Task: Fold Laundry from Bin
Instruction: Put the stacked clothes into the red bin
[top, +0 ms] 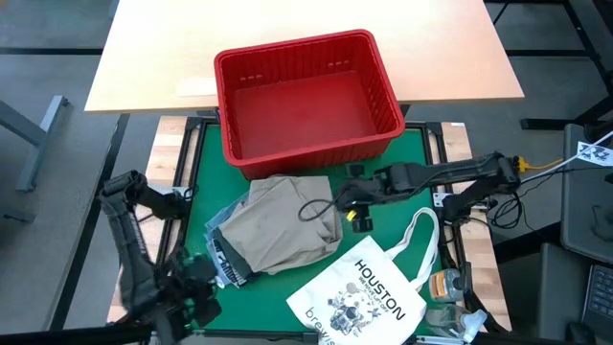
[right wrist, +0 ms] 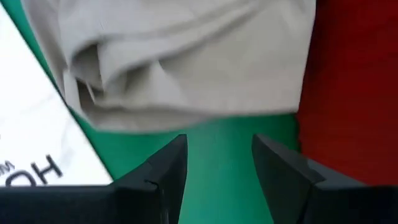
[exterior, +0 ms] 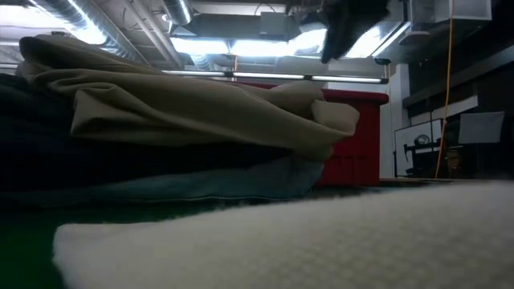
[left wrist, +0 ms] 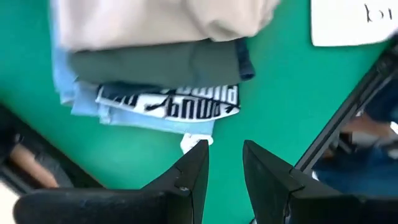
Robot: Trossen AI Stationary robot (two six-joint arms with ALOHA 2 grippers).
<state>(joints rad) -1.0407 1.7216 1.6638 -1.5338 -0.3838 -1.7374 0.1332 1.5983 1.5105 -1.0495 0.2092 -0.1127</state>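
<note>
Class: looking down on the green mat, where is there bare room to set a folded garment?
Bare green mat lies left of the garment pile, below the red bin. It is crowded between pile and tote bag.

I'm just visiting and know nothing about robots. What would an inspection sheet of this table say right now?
Surface: green mat, mostly covered.
Job's things: red bin at the far edge, empty; stack of clothes on the mat, khaki garment on top.
Clutter: white tote bag printed HOUSTON, beside the stack.
Grippers: left gripper open, empty, near the stack's corner; right gripper open, empty, at the stack's right side.
Cables: yellow cable by the right arm.
Surroundings: wooden table behind the bin.
</note>
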